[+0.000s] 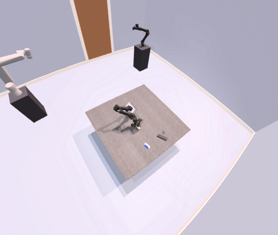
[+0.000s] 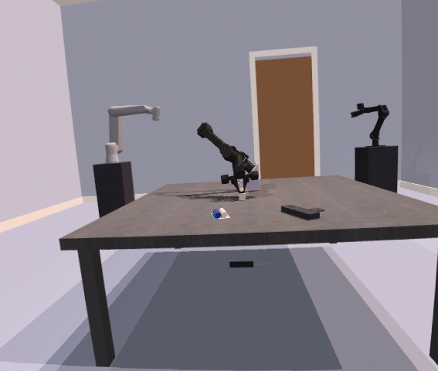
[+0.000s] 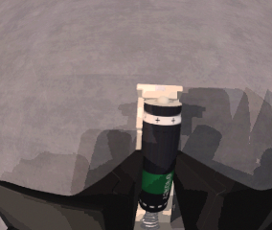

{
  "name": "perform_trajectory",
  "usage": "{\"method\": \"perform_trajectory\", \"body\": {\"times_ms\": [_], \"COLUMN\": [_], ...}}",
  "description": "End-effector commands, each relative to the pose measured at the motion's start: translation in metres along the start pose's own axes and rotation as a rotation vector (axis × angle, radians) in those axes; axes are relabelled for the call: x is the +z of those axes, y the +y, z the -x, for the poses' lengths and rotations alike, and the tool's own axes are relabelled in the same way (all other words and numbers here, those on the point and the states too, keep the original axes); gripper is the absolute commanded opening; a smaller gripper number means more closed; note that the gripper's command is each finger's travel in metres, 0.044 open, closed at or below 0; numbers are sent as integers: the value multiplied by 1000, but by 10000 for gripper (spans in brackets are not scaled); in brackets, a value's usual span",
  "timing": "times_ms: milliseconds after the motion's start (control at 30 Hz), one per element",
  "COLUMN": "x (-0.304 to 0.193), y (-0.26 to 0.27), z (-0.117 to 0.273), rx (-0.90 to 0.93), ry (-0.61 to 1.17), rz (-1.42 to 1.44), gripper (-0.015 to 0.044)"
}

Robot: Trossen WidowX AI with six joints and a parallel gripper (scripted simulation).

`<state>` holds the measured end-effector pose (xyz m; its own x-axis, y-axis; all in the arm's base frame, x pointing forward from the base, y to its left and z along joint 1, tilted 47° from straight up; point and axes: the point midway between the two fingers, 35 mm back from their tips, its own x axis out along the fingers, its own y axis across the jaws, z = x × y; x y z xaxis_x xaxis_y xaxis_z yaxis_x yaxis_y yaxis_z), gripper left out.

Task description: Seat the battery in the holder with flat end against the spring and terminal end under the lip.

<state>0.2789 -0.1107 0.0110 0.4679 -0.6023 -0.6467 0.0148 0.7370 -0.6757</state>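
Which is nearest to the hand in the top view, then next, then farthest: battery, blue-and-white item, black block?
1. Battery: in the hand, over the cream holder.
2. Blue-and-white item: toward the table's near edge, just right of the hand.
3. Black block: farther right, beside a small dark piece. Its gap from the hand looks only modestly larger than the blue-and-white item's.
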Motion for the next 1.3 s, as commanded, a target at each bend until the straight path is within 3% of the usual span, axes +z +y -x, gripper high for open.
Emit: {"method": "perform_trajectory", "body": {"times_ms": [0,1267], "x": [-6,-10], "y": [1,3], "z": [1,-1], "rx": [2,34], "ry": [8,93], "rz": [6,-11], "gripper": [60,60]}}
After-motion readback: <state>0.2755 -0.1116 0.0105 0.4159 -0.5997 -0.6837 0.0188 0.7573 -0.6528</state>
